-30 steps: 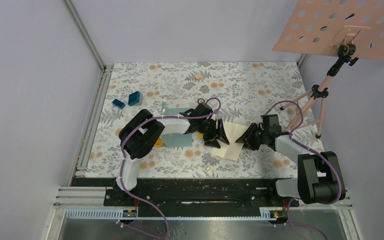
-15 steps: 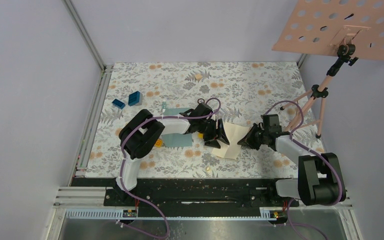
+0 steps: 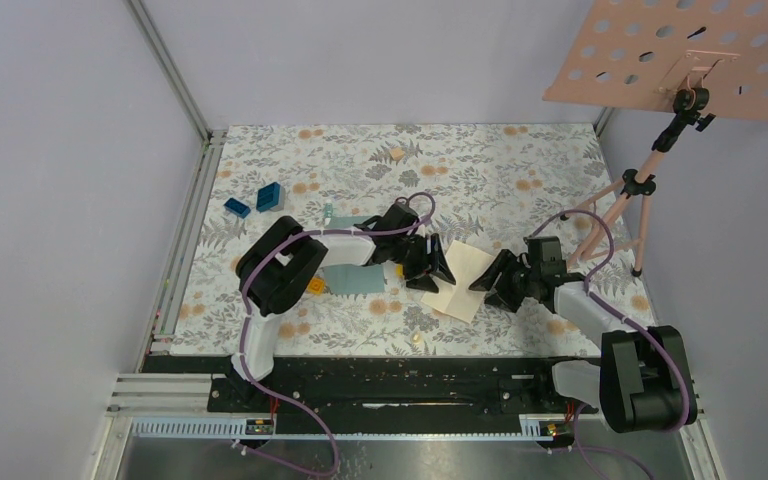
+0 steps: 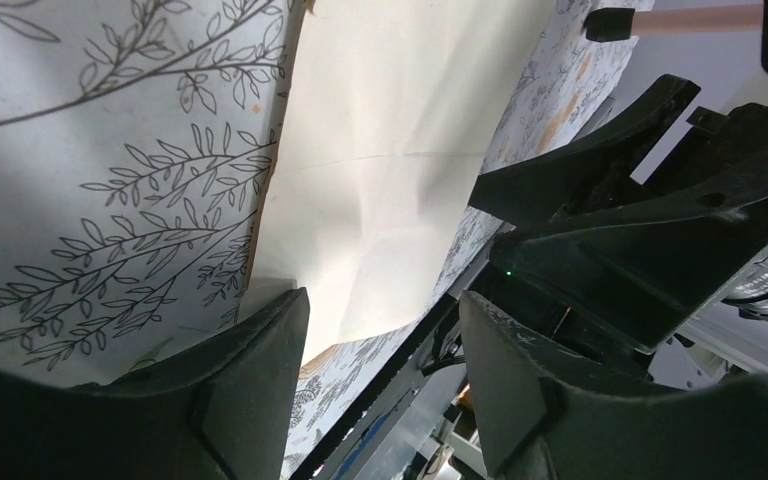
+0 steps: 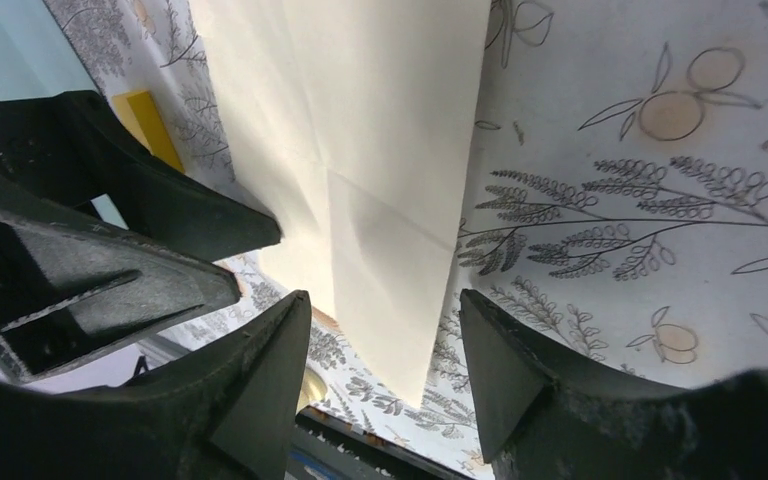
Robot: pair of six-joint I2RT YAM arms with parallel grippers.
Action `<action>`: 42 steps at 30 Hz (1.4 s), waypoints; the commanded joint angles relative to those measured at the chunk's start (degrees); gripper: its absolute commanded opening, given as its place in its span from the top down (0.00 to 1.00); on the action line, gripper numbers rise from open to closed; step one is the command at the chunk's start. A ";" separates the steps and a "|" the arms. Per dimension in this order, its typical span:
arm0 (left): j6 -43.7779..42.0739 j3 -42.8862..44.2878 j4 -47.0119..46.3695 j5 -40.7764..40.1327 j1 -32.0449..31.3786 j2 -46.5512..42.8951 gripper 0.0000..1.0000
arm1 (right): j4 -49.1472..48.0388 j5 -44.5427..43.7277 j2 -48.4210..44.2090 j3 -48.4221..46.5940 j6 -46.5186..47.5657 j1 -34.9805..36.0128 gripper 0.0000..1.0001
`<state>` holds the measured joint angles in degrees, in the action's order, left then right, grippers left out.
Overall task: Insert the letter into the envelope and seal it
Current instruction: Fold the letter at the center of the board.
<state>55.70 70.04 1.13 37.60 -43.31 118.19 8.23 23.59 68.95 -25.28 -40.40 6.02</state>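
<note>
**Right arm re-posed, letter not picked up yet**

Changed in the last second: my right arm has swung its elbow out and down toward the near-right corner. My right tool [image 5: 385, 305] now looks slightly further in over the right edge of the letter [image 3: 463, 283]. My left arm barely moved. The letter has hardly shifted, same spot but turned slightly clockwise.

Now: the right tool's fingers are apart with nothing clamped, and the letter runs up between them in the right wrist view. My left tool [image 4: 380, 310] is also apart, straddling the opposite end of the letter without pinching it. I can't tell if any fingertip actually touches the paper.

The letter lies flat on the surface [image 3: 500, 170], centre-right, between the 2 tools, with a fold crease across it. The envelope [image 3: 358, 281] lies to its left, mostly hidden under my left arm and apart from the letter. I can't see its flap.

For the task, my read is 0 of 2 steps done: the letter is outside the envelope and nothing is sealed. The re-pose looks like a fresh try at catching the sheet's edge. Thin flat paper is hard to get under, so I'd expect to need a lifted edge or a slide toward the envelope's mouth. The risk is crumpling it between the 2 tools.
</note>
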 commanded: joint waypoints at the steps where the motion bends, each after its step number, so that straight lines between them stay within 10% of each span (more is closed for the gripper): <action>1: 2.61 -1.49 -5.08 1.91 0.24 1.07 0.41 | -3.24 3.86 0.09 1.70 -4.07 0.81 0.36; 14: 4.86 -4.07 -7.01 0.05 0.16 -0.24 0.41 | -14.63 7.60 -3.56 7.75 -11.99 2.22 0.65; 24: 5.43 -14.16 -12.87 7.59 0.26 -11.99 0.40 | 4.72 13.64 4.57 -8.34 7.67 2.31 0.99; 33: -6.53 -0.12 7.02 2.52 4.33 -11.98 0.39 | 33.23 5.05 21.35 -31.38 26.20 2.35 0.78; 35: -6.87 3.40 7.93 2.89 4.97 -9.28 0.39 | 33.65 0.60 22.25 -32.31 26.16 2.33 0.55; 42: -6.40 15.53 9.47 1.76 5.34 -0.23 0.40 | 22.10 5.24 19.50 -24.53 19.42 2.33 0.41</action>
<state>50.33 79.33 8.73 40.84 -37.76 113.19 33.58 28.08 90.72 -53.67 -18.50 8.21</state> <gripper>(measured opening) 0.610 0.566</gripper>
